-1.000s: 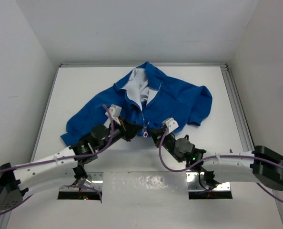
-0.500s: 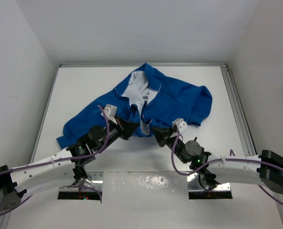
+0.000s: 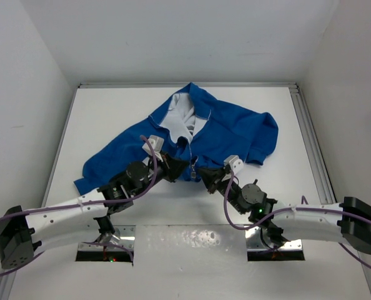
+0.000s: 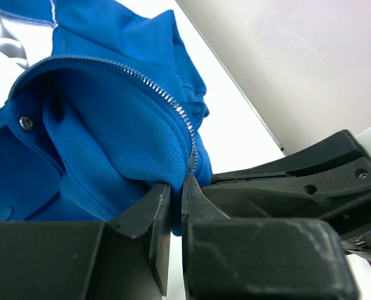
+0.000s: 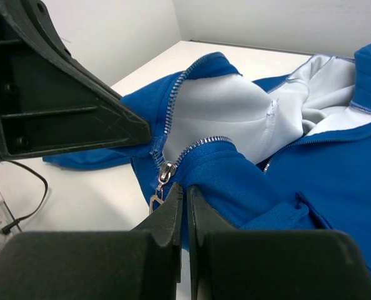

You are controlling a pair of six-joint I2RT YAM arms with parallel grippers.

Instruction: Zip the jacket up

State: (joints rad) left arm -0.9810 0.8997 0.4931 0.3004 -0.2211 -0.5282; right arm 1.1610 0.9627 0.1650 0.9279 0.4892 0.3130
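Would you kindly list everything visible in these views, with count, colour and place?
jacket: one, bright blue with white lining, on the table, front partly open
zipper slider: one, silver, at the jacket's near hem
table: one, white, under everything
walls: three, white, around the table
cables: two, purple, one along each arm
arms: two, white and black, reaching from the near edge
left gripper: one, black, shut on the jacket's hem
right gripper: one, black, shut on the hem beside the slider

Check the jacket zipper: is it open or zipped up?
Open. The jacket's slider sits near the bottom hem, and above it the two tooth rows part, showing white lining.
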